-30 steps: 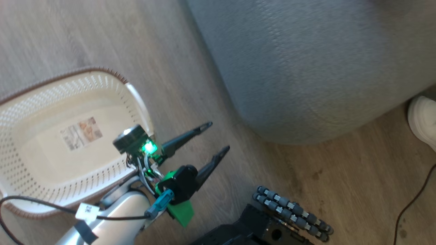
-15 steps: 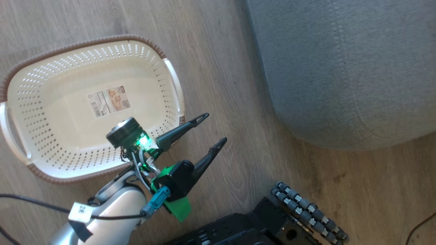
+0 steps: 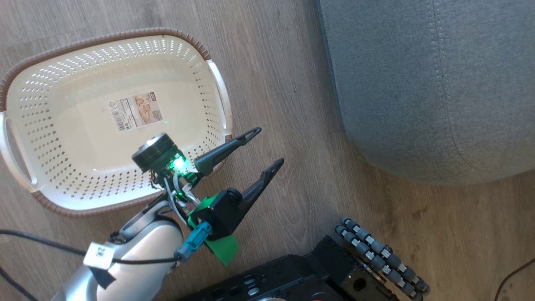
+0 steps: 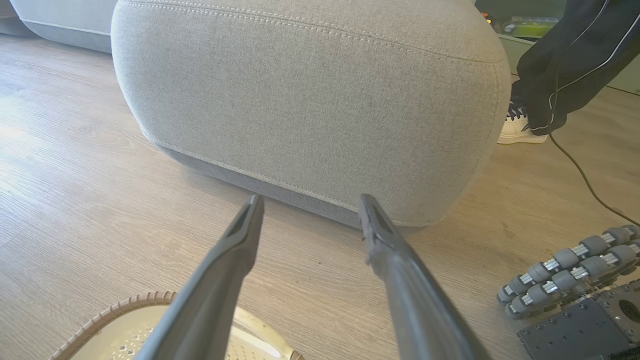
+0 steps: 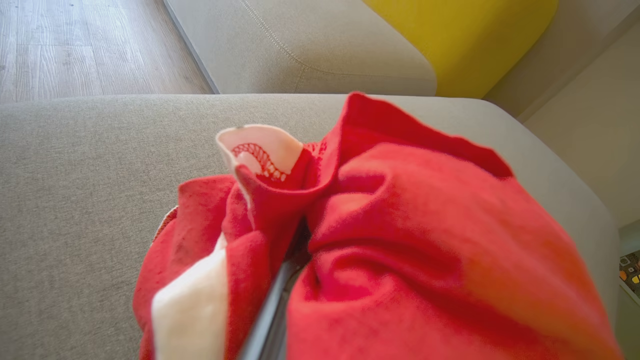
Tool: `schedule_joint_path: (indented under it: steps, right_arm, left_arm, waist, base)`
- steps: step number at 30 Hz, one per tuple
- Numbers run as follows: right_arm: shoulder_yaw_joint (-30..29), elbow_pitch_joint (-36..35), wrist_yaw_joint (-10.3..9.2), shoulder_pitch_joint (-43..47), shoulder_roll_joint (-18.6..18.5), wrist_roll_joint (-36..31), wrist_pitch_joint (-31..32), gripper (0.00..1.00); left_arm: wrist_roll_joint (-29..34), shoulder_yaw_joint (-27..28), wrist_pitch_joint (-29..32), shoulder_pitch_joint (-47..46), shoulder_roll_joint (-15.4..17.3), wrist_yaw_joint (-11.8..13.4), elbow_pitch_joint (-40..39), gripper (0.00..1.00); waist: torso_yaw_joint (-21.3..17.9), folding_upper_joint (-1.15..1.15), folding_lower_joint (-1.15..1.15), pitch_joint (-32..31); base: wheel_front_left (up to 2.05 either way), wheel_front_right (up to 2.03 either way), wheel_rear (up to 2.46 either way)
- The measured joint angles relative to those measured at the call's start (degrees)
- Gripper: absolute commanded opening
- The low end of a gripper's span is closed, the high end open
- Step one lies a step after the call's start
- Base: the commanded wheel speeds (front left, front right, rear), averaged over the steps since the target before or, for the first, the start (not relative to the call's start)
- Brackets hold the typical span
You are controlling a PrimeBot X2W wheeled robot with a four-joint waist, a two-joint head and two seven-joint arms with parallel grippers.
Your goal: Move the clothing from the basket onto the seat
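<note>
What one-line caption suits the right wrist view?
Red clothing with white trim, bunched around the right jaws, grey seat beyond.

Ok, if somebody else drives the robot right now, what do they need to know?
Left gripper: fingers open and empty, above the floor by the basket.
Right gripper: fingers seem shut on the clothing, a red and white bundle over the seat.
Done: the basket is empty.
Left: let go of the clothing on the seat. I cannot tell whether the bundle is one garment or two.
</note>
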Motion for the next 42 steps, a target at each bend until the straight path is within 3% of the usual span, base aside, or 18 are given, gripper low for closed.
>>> schedule_joint_path:
  steps: [8,9,10,11,18,25,28,32,42]
  right_arm:
    - [-0.42,4.25,-0.01,-2.29,0.59,0.09,2.33,0.0]
    - [-0.3,4.39,-0.01,-2.44,0.63,0.05,2.32,0.33]
    - [0.05,4.41,-0.01,-2.5,0.66,-0.24,2.2,0.82]
    - [0.32,4.44,-0.01,-2.51,0.69,-0.58,2.08,1.0]
    - [2.08,6.61,0.0,-2.49,0.78,-2.92,4.79,1.0]
    - [5.53,9.68,0.0,-2.09,0.58,-5.1,13.59,1.0]
    - [9.73,11.24,0.0,-1.65,0.55,-7.08,19.62,1.0]
    - [12.76,11.84,-0.01,-1.02,0.36,-6.28,23.42,1.0]
    - [22.47,12.37,0.0,-0.89,-0.09,-0.31,33.93,1.0]
  left_arm:
    - [-0.32,-0.83,-0.01,-0.04,-0.11,0.46,0.03,1.0]
    - [-0.69,-0.86,-0.01,-0.05,-0.13,0.51,0.08,1.0]
    - [-0.84,-0.87,-0.01,-0.05,-0.18,0.52,0.16,1.0]
    - [-0.84,-0.91,-0.01,-0.07,-0.24,0.62,0.21,1.0]
    - [-1.75,-1.64,-0.01,-0.14,-2.13,0.93,0.98,1.0]
    - [-3.16,-2.37,-0.01,-0.1,-5.68,1.41,1.81,1.0]
    - [-3.48,-2.4,0.0,0.2,-7.28,1.41,2.05,1.0]
    - [-5.77,-1.24,-0.01,1.54,-10.55,0.97,1.67,1.0]
    - [-5.69,0.97,-0.01,5.05,-14.35,-0.16,3.1,1.0]
  waist:
    - [0.43,0.0,0.0,-0.43]
    - [0.44,0.0,0.0,-0.51]
    - [0.45,0.0,0.0,-0.61]
    - [0.45,0.0,0.0,-0.76]
    - [0.5,0.0,0.0,-3.23]
    - [0.77,0.0,0.0,-7.51]
    - [0.94,0.01,0.0,-9.8]
    - [1.15,0.01,0.0,-13.07]
    - [1.29,0.01,0.0,-20.78]
  base:
    - [0.0,0.0,0.0]
    - [0.0,0.0,0.0]
    - [0.0,0.0,0.0]
    - [0.0,0.0,0.0]
    - [0.0,0.0,0.0]
    - [0.0,0.0,0.0]
    - [0.0,0.0,0.0]
    - [0.0,0.0,0.0]
    - [0.0,0.0,0.0]
